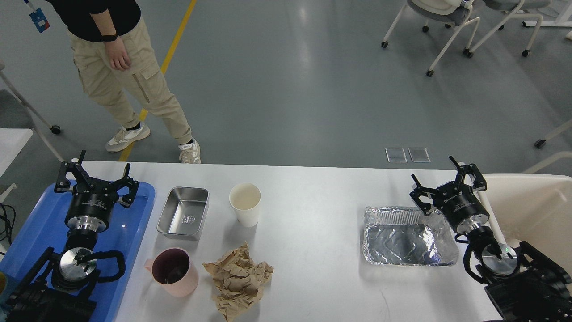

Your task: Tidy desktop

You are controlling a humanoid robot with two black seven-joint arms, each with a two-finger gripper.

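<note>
The white desktop [313,210] carries a steel rectangular pan [183,213], a white paper cup [245,203], a pink mug [172,271], a crumpled brown paper [238,278] and a crinkled foil tray [409,237]. Over the blue tray, well left of the steel pan, my left gripper [95,172] hovers open with its fingers spread and nothing between them. My right gripper [444,176] stands open above the far right corner of the foil tray, also holding nothing.
A blue plastic tray [134,232] lies at the desktop's left end under my left arm. A cream bin [536,201] stands off the right end. A person [120,67] stands beyond the far left edge; wheeled chairs [447,27] are farther back.
</note>
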